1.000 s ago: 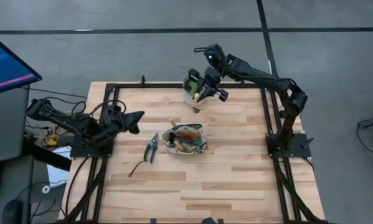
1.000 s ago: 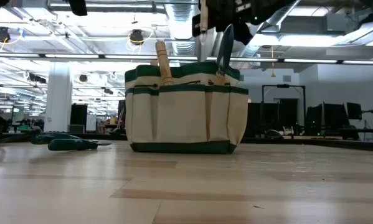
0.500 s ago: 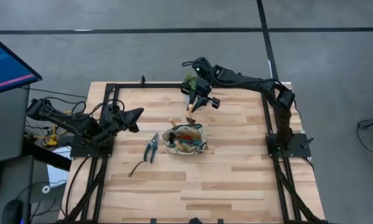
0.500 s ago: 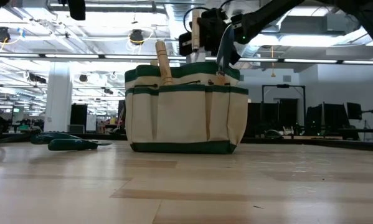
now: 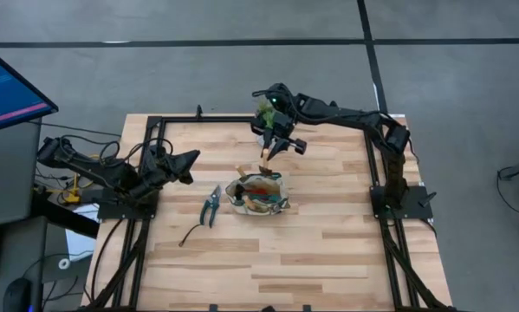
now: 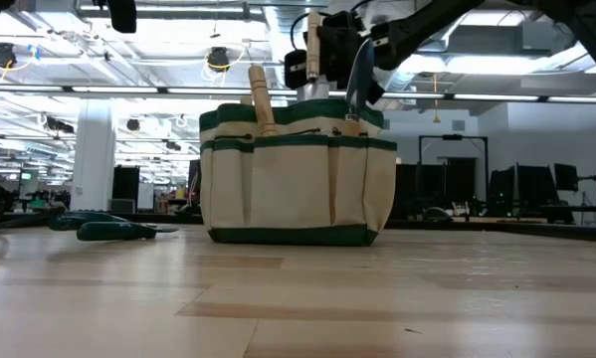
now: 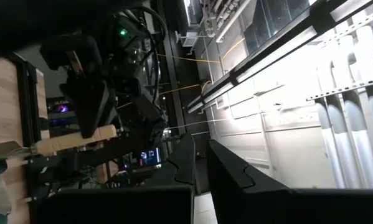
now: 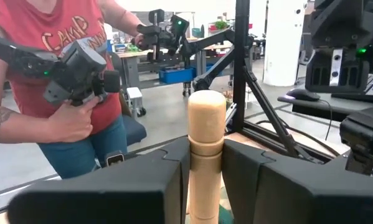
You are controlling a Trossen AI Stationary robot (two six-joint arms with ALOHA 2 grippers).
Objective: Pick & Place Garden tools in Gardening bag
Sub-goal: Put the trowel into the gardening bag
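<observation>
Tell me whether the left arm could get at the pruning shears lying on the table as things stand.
Probably yes. The pruning shears lie in the open beside the gardening bag, on the left gripper's side, with nothing over them. The right gripper, shut on a trowel, works beyond the bag.

Grey floor (image 5: 198, 78) with dark seams, strip-lit ceiling (image 6: 158, 60), white pillar (image 6: 94, 149), blue bin (image 8: 177, 74)
</observation>
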